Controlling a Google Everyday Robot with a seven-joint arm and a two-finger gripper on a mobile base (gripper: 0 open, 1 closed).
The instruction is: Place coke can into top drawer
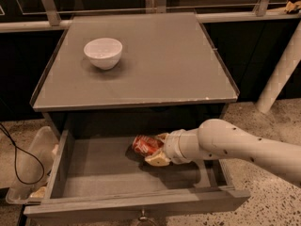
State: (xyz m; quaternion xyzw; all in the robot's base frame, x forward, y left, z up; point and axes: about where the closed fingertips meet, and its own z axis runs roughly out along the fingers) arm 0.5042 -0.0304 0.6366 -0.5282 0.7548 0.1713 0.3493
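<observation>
While the can (pixel 145 144) sits sideways, low inside the open drawer (pixel 94 173), I've got my gripper (pixel 157 149) clamped on it, arm reaching in from the right. Can't tell if it touches bottom. Bowl (pixel 103 52) sits on the cabinet (pixel 164 69) top.

Red coke can (pixel 144 144) in cream tool (pixel 157 149) inside grey top drawer (pixel 94 173); white bowl (pixel 103 52)

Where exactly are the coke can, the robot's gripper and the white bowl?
coke can (pixel 143 145): camera view, red side.
gripper (pixel 155 149): camera view, between fingertips, inside top drawer (pixel 94 173), gripping the can.
white bowl (pixel 103 50): camera view, inner hollow.
</observation>
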